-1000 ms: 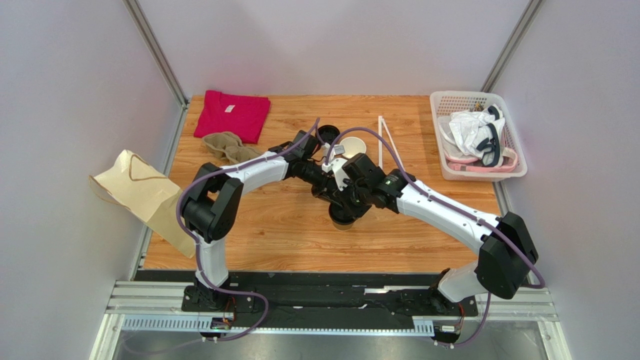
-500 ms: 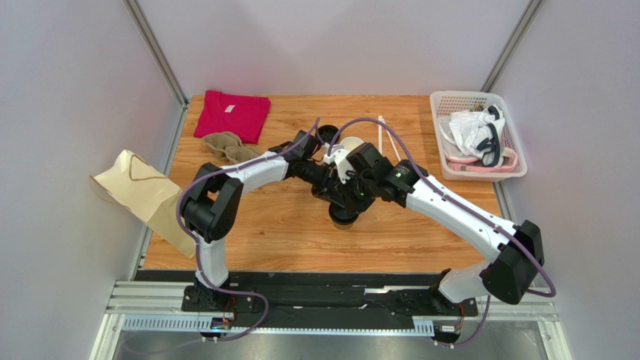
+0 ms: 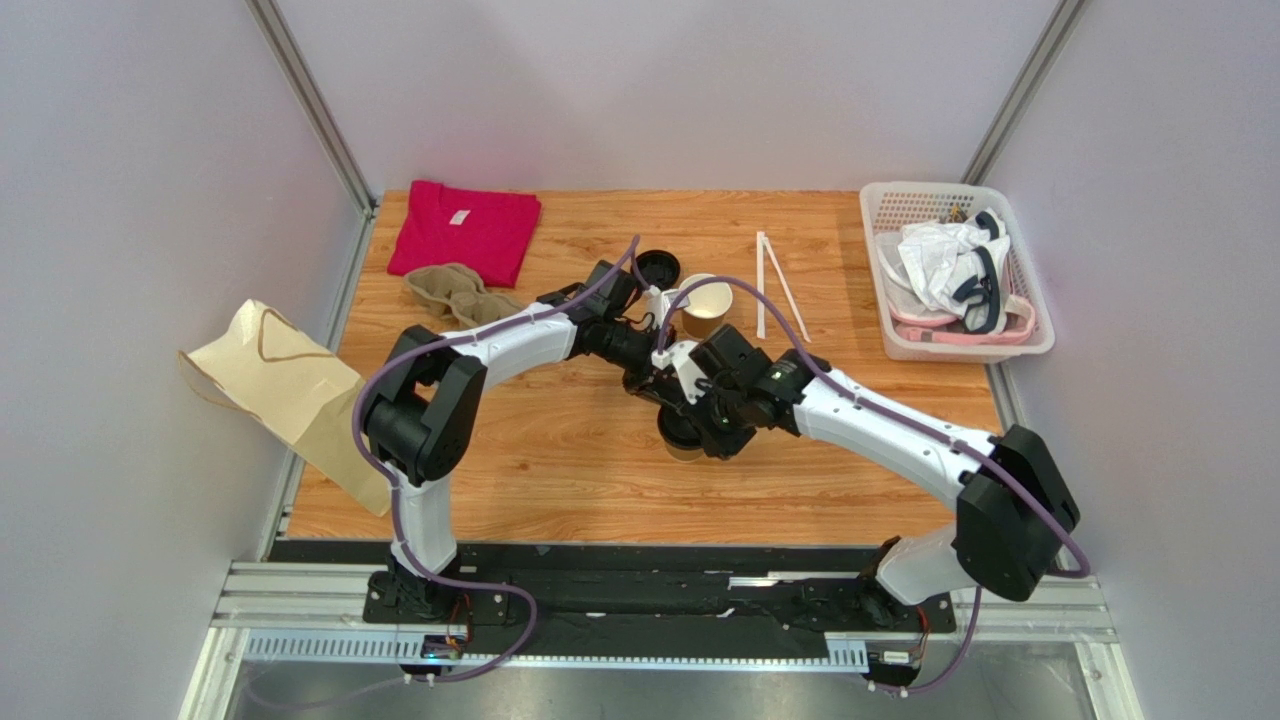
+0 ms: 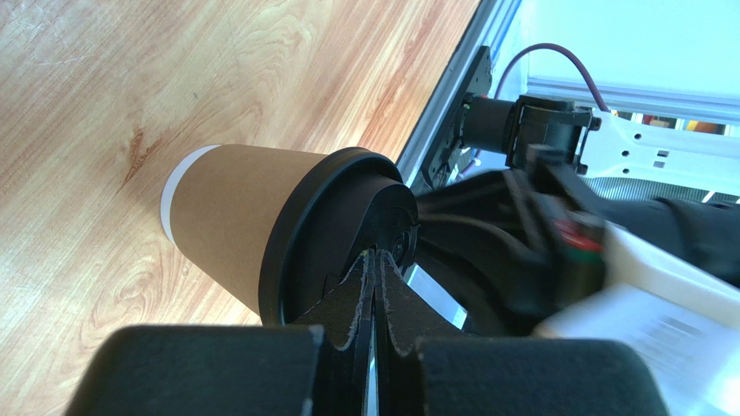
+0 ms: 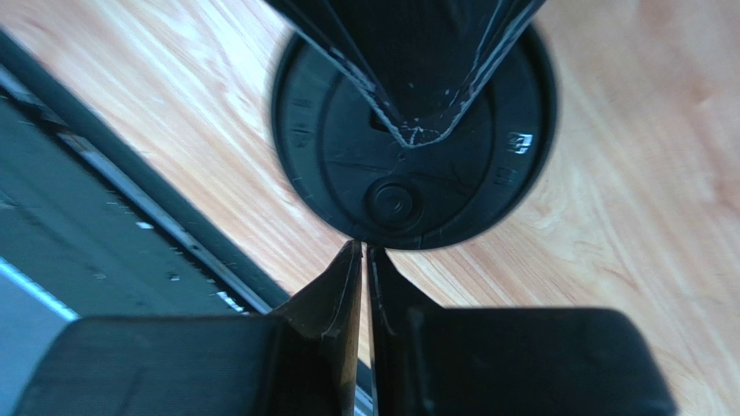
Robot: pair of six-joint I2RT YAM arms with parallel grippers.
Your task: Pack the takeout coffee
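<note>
Resting closed and empty on the lid [image 5: 460, 182] of the coffee cup [image 4: 226, 225] standing on the tabletop [image 3: 526, 450], the left tool [image 4: 375, 260] waits while the right tool [image 5: 363, 251], also closed, has dropped beside its rim, so bagging seems next

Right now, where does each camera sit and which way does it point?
Top external: fixed above and behind the arms, looking down on the table; both arms show whole.
Left wrist: on the left arm, facing the takeout coffee, wall and black lid; the shut left tool shows.
Right wrist: on the right arm, looking straight down on that lid; the shut right tool shows.
Shared: both wrist views show the lid and the left tool.
</note>
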